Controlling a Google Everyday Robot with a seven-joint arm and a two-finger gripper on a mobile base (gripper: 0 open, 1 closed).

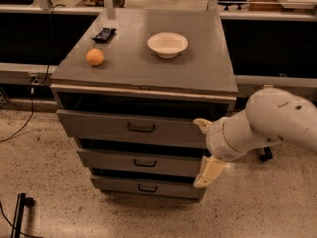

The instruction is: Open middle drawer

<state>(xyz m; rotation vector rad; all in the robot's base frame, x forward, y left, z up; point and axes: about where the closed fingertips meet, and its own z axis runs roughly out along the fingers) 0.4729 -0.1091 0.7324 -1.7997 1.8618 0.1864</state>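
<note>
Sitting on the cabinet top are an orange and a dark item too dim to name, then a bowl. Below, the middle drawer is lying under the tall drawer, its right corner hiding behind the spread-fingered gripper; the arm is running off-frame.

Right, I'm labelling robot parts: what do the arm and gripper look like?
The arm is smooth, rounded, glossy white, with a thin dark seam at the wrist. The gripper, by the middle drawer's right end, is cream-coloured. No cables show.
</note>
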